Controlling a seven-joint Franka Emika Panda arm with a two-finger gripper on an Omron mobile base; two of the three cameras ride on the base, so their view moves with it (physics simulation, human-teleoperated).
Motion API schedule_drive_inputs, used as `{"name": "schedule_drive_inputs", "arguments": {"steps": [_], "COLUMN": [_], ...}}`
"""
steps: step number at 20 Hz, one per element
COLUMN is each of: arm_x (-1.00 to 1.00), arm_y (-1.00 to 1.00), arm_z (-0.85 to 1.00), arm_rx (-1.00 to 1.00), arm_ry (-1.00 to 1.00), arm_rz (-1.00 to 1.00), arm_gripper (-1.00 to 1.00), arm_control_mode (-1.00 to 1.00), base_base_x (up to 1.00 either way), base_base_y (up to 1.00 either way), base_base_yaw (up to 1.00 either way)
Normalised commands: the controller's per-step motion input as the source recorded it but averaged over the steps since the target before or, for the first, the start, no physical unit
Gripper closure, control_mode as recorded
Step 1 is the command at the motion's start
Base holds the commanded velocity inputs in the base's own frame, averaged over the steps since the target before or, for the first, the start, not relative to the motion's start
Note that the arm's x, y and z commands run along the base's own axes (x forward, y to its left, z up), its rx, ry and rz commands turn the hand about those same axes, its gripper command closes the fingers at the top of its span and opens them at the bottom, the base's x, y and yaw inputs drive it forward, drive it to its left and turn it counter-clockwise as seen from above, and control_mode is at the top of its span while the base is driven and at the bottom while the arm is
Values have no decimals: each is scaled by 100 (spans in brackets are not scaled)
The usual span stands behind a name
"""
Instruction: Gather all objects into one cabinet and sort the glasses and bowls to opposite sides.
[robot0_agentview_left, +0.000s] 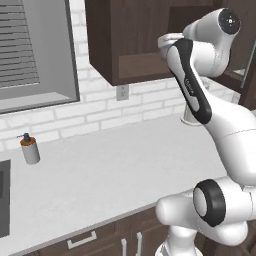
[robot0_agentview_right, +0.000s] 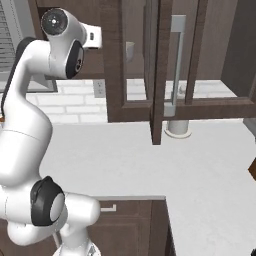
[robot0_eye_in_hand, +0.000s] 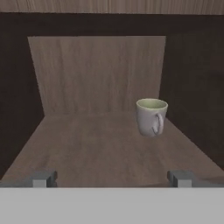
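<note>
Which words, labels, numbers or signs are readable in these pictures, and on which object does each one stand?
Dark band of the robot arm: a small light marking, too small and blurred to read.
Soap dispenser: no label visible.
Cup on the cabinet shelf: no print visible.
Cabinet door and wall outlet: no text.
No text can be read anywhere.

Cup (robot0_eye_in_hand: 152, 116) ahead of my jaws: cream-white outside, faint green tint inside the rim. Cabinet (robot0_agentview_left: 107, 42): dark-brown wood outside, paler grey-brown grain on its back panel and shelf (robot0_eye_in_hand: 105, 146). Tabletop (robot0_agentview_left: 110, 175): pale grey, finely speckled. Wall (robot0_agentview_left: 100, 107) behind it: white brick pattern with grey joints. Soap dispenser (robot0_agentview_left: 30, 149): light grey body, orange band near the top, dark pump. My arm (robot0_agentview_left: 200, 100): white with dark joints. Drawers (robot0_agentview_left: 90, 240) below: dark brown, pale handles.
</note>
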Motion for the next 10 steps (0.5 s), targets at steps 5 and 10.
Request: {"name": "schedule_drive_inputs", "arguments": {"steps": [5, 10], "arm_x": [1, 7], "arm_y": [0, 0], "arm_z": [0, 0], "arm_rx": [-8, -3], "arm_ry": [0, 0], "arm_rz": [-2, 0], "arm_gripper": [-100, -100], "arm_control_mode": [-100, -100], "base_base_x": [0, 0], "base_base_y": [0, 0], "base_base_yaw": [0, 0]}}
